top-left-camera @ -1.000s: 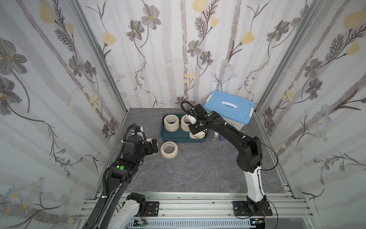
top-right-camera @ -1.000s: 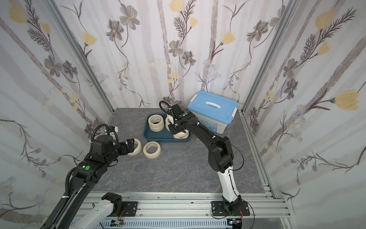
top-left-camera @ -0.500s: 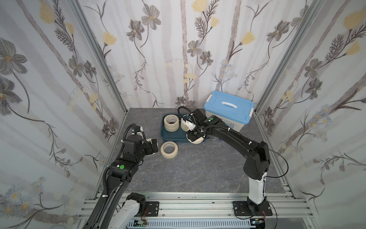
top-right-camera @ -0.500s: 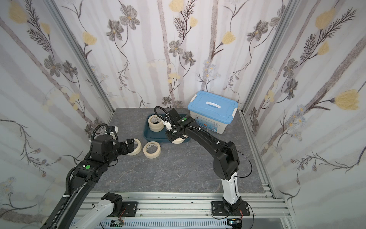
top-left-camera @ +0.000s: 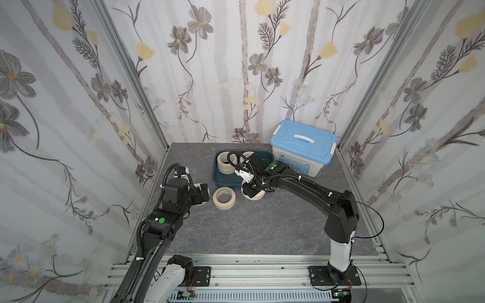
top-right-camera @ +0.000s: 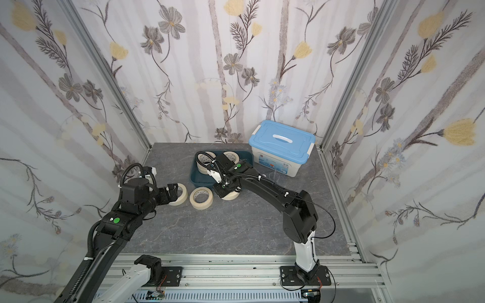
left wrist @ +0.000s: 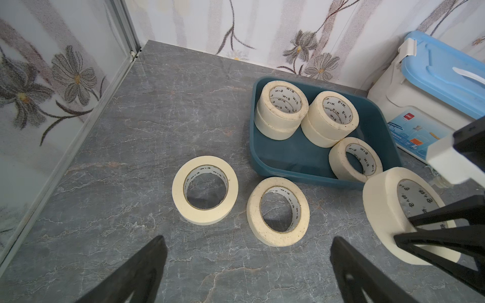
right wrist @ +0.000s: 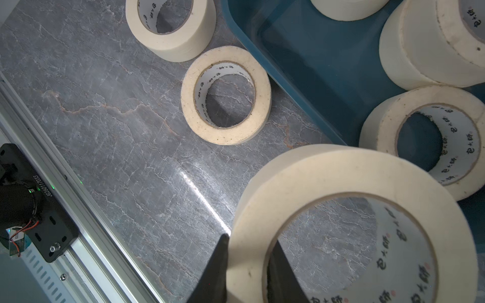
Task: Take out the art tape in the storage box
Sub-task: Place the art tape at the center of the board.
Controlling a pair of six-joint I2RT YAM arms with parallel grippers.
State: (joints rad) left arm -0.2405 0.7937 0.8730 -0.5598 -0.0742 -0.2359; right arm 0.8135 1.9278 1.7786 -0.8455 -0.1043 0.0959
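Observation:
The storage box (top-left-camera: 215,176) is a shallow teal tray at the back of the table, and it holds several cream rolls of art tape (left wrist: 282,110). My right gripper (top-left-camera: 251,191) is shut on the wall of one roll (right wrist: 301,183), one finger inside the ring and one outside. That roll hangs tilted, well above the table just in front of the box. Two more rolls (left wrist: 205,190) (left wrist: 278,211) lie flat on the table. Beside these two my left gripper (left wrist: 246,238) stands open, with nothing between its fingers.
A white tub with a light-blue lid (top-left-camera: 301,154) stands right of the box, against the back wall. Papered walls close in three sides. An aluminium rail (top-left-camera: 236,270) with both arm bases runs along the front edge.
My right gripper has carried its roll out of the box and over the front rim. The left arm has not moved.

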